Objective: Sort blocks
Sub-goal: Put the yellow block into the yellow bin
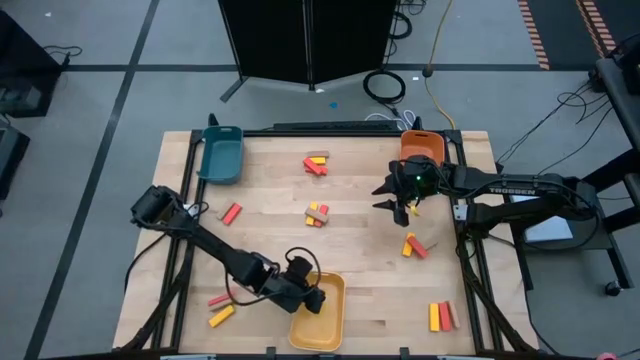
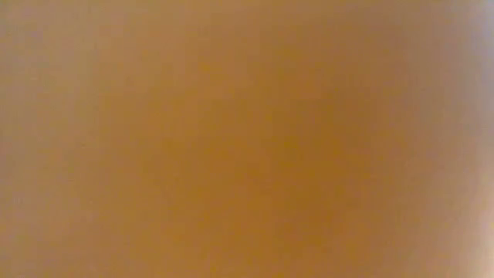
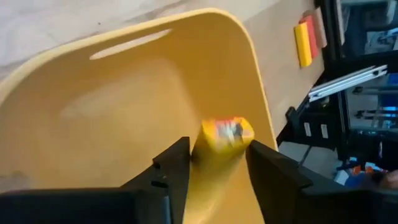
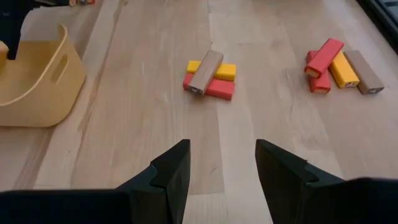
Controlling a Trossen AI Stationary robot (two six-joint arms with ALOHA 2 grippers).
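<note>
My left gripper [image 1: 308,293] hangs over the yellow tray [image 1: 330,325] at the table's near edge, its fingers apart. A yellow block [image 3: 227,135] shows blurred between its fingertips [image 3: 217,149], above the tray's inside [image 3: 124,106]. My right gripper [image 1: 390,198] waits open and holding nothing above the table, just in front of the orange tray [image 1: 422,148]. Other yellow, red and tan blocks lie in small heaps at the table's middle [image 1: 318,213], far middle [image 1: 316,163] and right [image 1: 414,245]. My left gripper has the yellow block's end [image 3: 227,135] between its two fingers, which slant down over the yellow tray. The block is blurred while the fingers [image 3: 177,165] are sharp. I cannot tell whether the fingers touch it.
A teal tray [image 1: 220,155] stands at the far left corner. More blocks lie near the left front [image 1: 220,310], the right front [image 1: 440,316], and one red block at the left [image 1: 231,212]. The low view is filled by a blurred orange-brown surface.
</note>
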